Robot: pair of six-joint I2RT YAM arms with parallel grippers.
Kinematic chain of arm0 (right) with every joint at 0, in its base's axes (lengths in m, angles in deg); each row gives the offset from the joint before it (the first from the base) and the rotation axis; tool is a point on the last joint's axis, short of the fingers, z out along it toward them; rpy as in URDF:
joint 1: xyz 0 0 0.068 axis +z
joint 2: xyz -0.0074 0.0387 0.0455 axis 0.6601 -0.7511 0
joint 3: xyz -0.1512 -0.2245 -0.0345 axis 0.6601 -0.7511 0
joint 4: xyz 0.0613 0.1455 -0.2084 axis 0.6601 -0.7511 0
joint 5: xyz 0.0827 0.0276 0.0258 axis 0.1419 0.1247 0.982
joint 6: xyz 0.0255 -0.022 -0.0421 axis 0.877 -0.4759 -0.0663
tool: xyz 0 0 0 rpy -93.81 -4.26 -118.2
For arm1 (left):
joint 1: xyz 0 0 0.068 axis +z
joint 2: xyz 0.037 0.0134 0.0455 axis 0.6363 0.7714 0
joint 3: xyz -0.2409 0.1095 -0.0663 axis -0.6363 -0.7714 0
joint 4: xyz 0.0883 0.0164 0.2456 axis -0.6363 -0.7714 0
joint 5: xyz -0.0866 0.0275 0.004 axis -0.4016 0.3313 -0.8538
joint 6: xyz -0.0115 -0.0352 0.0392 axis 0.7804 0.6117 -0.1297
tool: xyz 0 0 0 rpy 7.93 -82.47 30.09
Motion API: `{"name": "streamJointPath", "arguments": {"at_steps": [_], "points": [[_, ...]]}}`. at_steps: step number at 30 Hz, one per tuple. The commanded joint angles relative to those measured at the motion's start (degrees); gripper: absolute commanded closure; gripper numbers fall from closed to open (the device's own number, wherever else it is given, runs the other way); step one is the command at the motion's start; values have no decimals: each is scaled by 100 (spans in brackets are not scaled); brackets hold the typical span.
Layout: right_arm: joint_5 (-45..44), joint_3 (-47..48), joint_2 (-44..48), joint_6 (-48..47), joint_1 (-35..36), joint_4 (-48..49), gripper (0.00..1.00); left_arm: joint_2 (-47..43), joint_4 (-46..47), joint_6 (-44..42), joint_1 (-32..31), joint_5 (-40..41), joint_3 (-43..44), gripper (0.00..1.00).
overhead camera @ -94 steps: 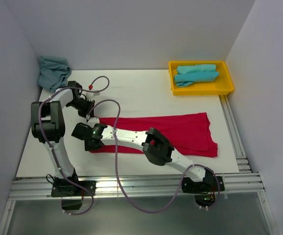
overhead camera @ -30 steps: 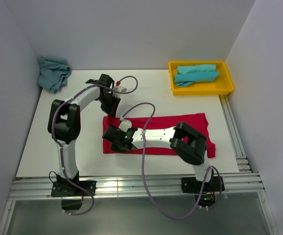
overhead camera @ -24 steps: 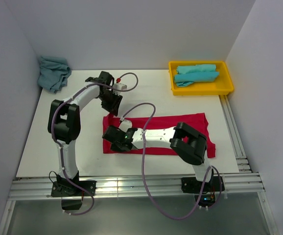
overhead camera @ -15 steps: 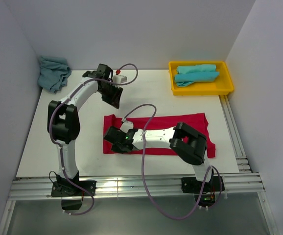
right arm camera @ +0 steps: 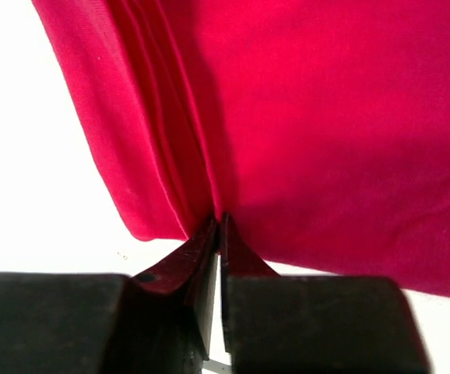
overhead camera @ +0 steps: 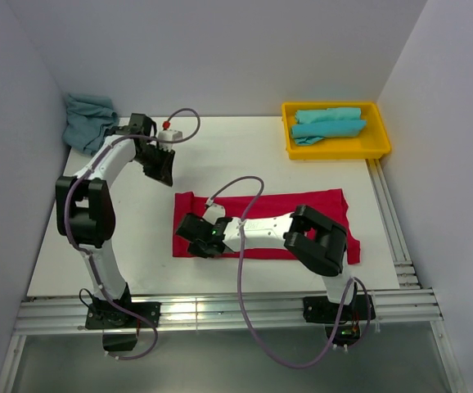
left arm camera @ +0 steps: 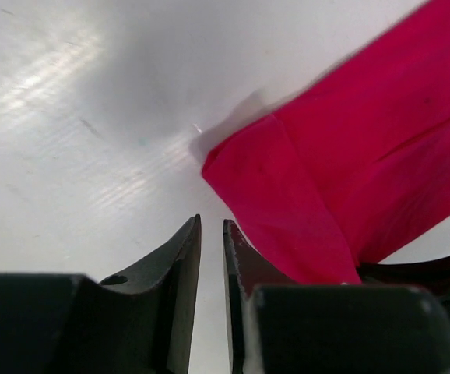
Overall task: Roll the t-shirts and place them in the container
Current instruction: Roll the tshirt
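Note:
A red t-shirt (overhead camera: 269,203), folded into a long strip, lies flat across the middle of the table. My right gripper (overhead camera: 189,236) rests low on its left end. In the right wrist view the jaws (right arm camera: 218,220) pinch a crease of the red cloth (right arm camera: 326,117) close to its folded edge. My left gripper (overhead camera: 164,169) hangs above bare table, up and left of the shirt's far left corner (left arm camera: 233,167). Its jaws (left arm camera: 212,227) stand a narrow slit apart with only white table between them. Two rolled turquoise t-shirts (overhead camera: 328,123) lie in the tray.
The yellow tray (overhead camera: 380,146) stands at the back right corner. A crumpled turquoise t-shirt (overhead camera: 87,119) lies at the back left against the wall. White walls close in the left, back and right sides. A metal rail (overhead camera: 220,311) runs along the near edge.
My left gripper let go of the shirt's far left corner, then swung up and away to the left while closing. The right gripper stayed on the shirt's left end.

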Motion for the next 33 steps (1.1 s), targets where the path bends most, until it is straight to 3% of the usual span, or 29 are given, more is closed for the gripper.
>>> {"name": "streamJointPath", "arguments": {"at_steps": [1,5,8,14,22,30,33], "points": [[-224,-62,446,98,41,-132,88,-82,199,-182,-106,-454,-341,76],[-365,-44,640,98,50,-308,72,24,384,-217,-133,-631,-560,68],[-514,9,798,89,67,-545,68,156,560,-173,-150,-456,-657,64],[-734,377,904,-16,164,-914,68,270,824,-173,-150,-402,-842,59],[-681,1247,131,-367,103,-1214,67,481,876,-191,-150,-341,-834,59],[-383,915,-238,-333,-29,-968,68,657,982,-147,-177,-350,-833,59],[-216,861,-309,-350,6,-897,73,701,1008,-112,-212,-323,-798,59]]}}
